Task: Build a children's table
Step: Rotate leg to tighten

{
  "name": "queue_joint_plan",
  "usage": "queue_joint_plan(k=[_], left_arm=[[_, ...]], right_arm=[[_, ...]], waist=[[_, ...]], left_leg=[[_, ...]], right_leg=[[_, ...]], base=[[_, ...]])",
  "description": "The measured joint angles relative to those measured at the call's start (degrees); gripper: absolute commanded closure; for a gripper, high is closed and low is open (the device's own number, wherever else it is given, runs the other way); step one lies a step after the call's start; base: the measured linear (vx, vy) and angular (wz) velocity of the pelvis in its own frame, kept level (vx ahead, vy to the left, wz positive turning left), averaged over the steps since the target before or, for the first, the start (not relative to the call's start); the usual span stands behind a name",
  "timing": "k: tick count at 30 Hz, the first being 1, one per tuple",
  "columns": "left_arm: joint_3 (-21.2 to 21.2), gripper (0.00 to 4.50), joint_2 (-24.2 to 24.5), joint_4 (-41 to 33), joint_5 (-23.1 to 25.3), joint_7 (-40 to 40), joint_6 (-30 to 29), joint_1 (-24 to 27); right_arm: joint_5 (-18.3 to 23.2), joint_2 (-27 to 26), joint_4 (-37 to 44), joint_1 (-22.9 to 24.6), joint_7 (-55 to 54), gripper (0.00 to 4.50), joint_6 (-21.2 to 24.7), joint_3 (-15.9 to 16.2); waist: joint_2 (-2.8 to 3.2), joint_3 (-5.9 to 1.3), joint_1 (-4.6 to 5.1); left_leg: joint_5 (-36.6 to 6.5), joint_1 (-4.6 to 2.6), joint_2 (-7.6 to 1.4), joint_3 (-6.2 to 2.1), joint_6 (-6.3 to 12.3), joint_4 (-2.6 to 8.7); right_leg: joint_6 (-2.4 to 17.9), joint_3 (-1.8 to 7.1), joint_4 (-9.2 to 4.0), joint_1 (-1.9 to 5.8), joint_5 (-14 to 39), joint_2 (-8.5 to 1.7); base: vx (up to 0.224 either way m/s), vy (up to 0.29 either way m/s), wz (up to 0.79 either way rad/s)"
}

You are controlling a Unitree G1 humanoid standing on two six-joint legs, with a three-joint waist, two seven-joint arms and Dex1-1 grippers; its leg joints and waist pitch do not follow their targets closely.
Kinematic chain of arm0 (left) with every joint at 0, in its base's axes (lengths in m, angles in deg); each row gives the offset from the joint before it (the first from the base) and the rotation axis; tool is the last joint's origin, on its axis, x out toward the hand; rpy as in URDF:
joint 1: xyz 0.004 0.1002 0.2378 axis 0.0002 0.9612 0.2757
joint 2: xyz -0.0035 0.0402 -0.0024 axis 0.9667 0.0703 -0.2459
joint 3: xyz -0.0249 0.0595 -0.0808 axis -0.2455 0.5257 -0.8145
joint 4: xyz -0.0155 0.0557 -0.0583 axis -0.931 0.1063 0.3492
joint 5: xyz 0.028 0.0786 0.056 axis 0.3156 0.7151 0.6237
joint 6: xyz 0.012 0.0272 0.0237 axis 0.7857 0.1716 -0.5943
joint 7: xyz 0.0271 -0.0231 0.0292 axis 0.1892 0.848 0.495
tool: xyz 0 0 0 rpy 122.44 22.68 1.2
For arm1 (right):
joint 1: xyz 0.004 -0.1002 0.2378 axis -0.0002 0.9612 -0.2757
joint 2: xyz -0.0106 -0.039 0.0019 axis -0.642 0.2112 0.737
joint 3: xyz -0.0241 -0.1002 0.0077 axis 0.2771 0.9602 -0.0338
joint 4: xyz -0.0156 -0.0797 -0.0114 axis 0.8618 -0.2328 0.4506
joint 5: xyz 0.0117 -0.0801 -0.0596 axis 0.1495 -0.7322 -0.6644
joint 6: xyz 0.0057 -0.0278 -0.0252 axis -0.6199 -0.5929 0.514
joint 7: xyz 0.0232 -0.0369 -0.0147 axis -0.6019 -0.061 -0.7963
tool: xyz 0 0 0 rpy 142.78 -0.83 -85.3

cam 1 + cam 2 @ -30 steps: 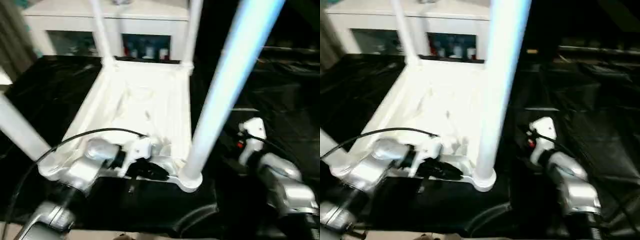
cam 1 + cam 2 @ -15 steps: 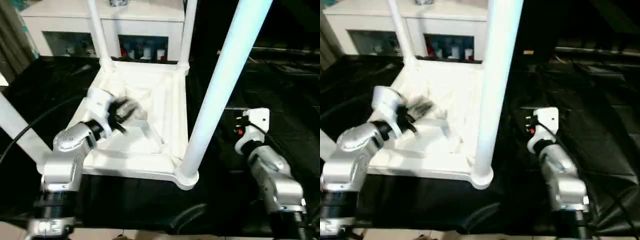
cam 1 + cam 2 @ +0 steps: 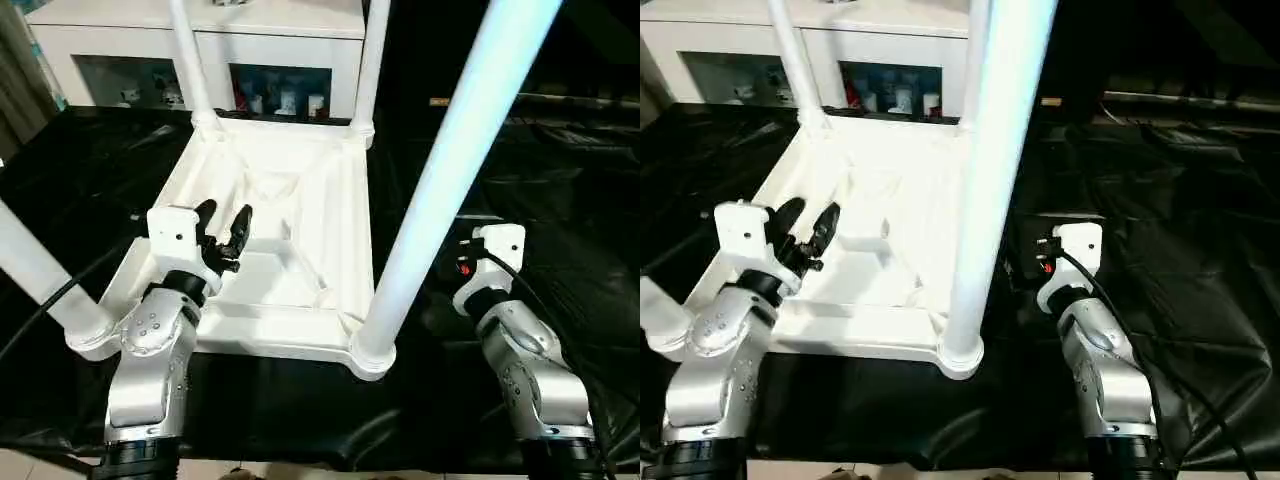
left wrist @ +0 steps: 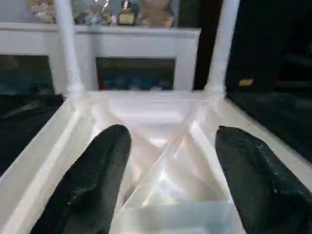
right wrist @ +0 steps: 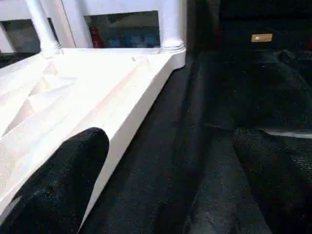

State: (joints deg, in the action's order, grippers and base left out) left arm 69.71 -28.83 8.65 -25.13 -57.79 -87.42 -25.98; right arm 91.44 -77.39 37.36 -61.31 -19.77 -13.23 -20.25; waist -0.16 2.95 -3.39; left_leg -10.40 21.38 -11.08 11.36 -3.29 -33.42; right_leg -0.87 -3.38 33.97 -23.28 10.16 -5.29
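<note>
The children's table (image 3: 300,200) lies upside down on black cloth, its ribbed underside facing up. Four white legs stand in its corner sockets: far left (image 3: 188,60), far right (image 3: 370,60), near left (image 3: 40,270) and near right (image 3: 440,180). My left gripper (image 3: 224,215) hovers over the underside near the front left, open, with nothing between its black fingers (image 4: 92,180). My right gripper (image 5: 170,180) is low beside the table's right rim (image 5: 131,102), open over the cloth, holding nothing; one finger (image 5: 63,185) is close to that rim.
A white cabinet (image 3: 280,40) with glass doors stands right behind the table. Wrinkled black cloth (image 3: 560,180) covers the surface to the right. A black cable (image 3: 60,295) trails from my left arm past the near left leg.
My left gripper has lifted off the table's near rim, swung up over the underside and opened. The right arm has drawn slightly nearer. The camera view has shifted.
</note>
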Motion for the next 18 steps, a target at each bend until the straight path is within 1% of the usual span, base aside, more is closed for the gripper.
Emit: queue_joint_plan(k=[3,7,15,16,17,18], left_arm=[[1.0,0.82,0.7,1.2,1.2,-0.8,-0.9,0.0],[2.5,0.82,1.3,2.4,2.0,-0.9,-0.6,0.0],[3.4,0.82,1.8,2.4,2.0,-0.9,-0.6,0.1],[3.7,0.82,1.9,2.4,2.0,-1.0,-0.6,0.2],[3.7,0.82,2.0,2.3,2.0,-1.0,-0.6,0.4],[3.8,0.82,2.1,2.1,2.0,-1.0,-0.6,0.4]], right_arm=[[-0.6,0.2,0.0,0.0,-0.7,0.0,0.7,0.0],[-0.8,0.2,0.0,0.0,-0.9,0.0,1.5,0.4],[-0.9,0.2,0.0,0.0,-1.2,0.0,1.8,0.5],[-0.9,0.2,0.0,0.0,-1.3,0.0,1.8,0.5],[-1.0,0.2,0.0,-0.1,-1.2,0.0,1.9,0.6],[-1.2,0.3,0.0,-0.2,-1.2,0.0,1.9,0.6]], waist=[[0.02,-0.01,0.02],[0.05,-0.02,0.05],[0.04,-0.02,0.04],[0.04,-0.02,0.04],[0.05,-0.07,0.05],[0.04,-0.15,0.04]], left_leg=[[0.0,0.0,0.0,-0.01,0.0,-0.04],[0.0,0.0,0.0,-0.02,0.0,-0.05],[0.0,0.02,0.0,-0.02,0.0,-0.1],[0.0,0.12,0.0,-0.04,0.04,-0.19],[0.1,0.38,-0.01,-0.08,0.23,-0.35],[0.3,0.87,-0.03,-0.1,0.5,-0.62]], right_leg=[[0.0,0.01,0.01,0.0,0.0,0.01],[0.1,0.02,0.03,0.0,-0.1,0.01],[0.2,0.03,0.08,0.0,-0.2,0.01],[0.3,0.02,0.12,-0.05,-0.2,0.02],[0.3,0.02,0.19,-0.24,-0.3,0.05],[0.3,0.0,0.31,-0.68,-0.5,0.08]], base=[[0.0,0.0,0.0],[0.0,0.0,0.0],[0.0,0.0,0.0],[0.0,0.0,0.0],[0.0,0.0,0.0],[0.0,0.0,0.0]])
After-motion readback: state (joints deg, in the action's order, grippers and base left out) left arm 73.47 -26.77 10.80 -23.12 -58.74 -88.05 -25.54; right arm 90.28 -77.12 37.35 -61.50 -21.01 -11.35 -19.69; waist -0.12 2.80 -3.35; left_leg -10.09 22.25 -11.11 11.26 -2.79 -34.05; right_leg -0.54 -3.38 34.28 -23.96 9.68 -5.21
